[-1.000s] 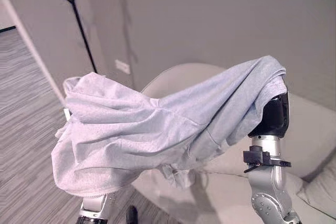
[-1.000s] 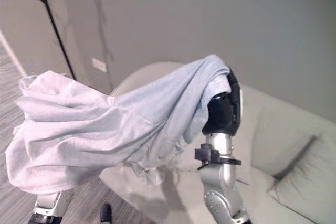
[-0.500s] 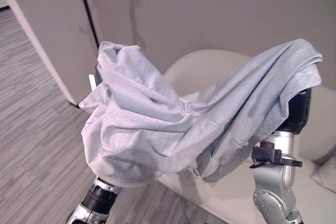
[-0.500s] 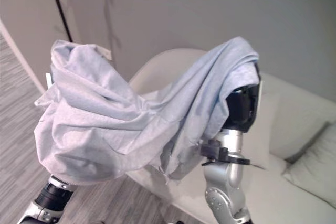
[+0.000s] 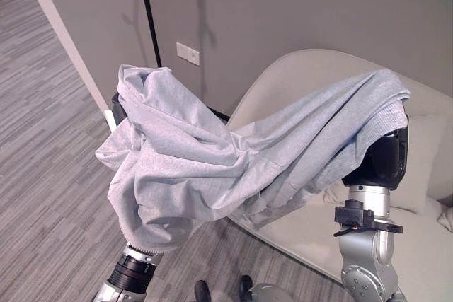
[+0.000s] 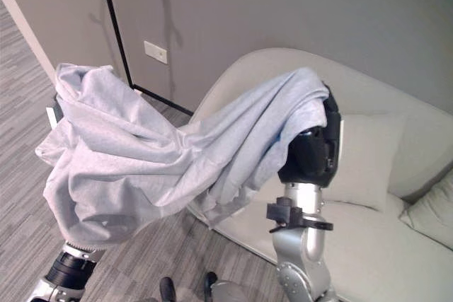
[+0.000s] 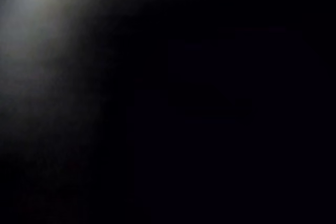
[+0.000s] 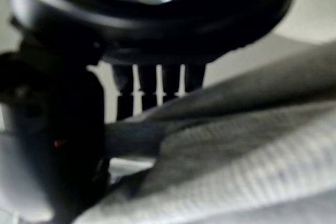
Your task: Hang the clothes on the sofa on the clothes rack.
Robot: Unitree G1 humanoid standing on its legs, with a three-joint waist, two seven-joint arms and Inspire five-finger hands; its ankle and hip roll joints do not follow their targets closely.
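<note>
carry step: grey garment (image 5: 212, 167) off sofa (image 5: 311, 238), draped across both raised arms. right hand (image 6: 311, 153) under cloth, fingers look pinched on fabric in wrist view. left hand buried, can't tell grip. next: you turn toward rack pole (image 5: 148, 12), lift cloth onto it.

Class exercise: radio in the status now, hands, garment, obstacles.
Right hand pinching grey garment; left hand under the cloth, fingers hidden. Garment off sofa, draped across both arms. Black rack pole beyond, not reached.
</note>
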